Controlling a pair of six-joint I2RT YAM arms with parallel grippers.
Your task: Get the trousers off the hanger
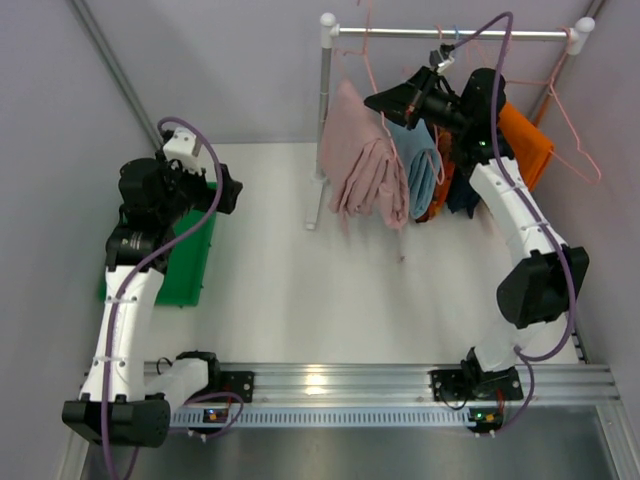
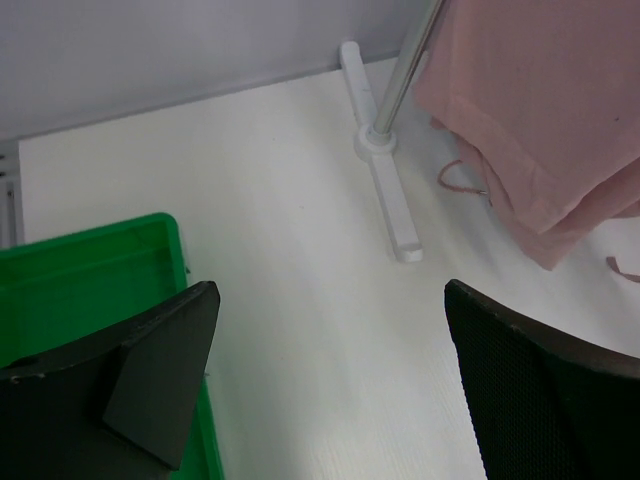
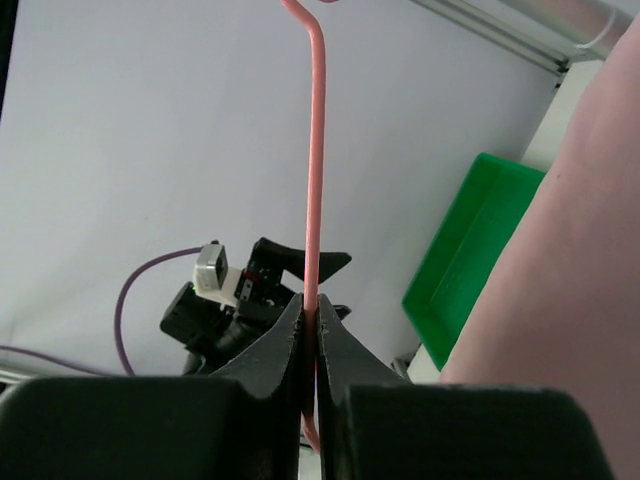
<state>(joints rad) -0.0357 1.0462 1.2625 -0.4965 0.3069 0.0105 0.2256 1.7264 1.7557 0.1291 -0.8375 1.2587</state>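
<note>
The left hand [image 1: 230, 190] hovers with jaws spread wide above the edge of the green bin [image 1: 190, 265] on the counter [image 1: 290, 290]. To its right the trousers [image 1: 365, 170] hang folded from the rail [image 1: 450, 34], long axis vertical, ends pointing down, running from pink to orange. The right hand [image 3: 311, 310] is clamped tight on a pink hanger [image 3: 316, 150] wire.
</note>
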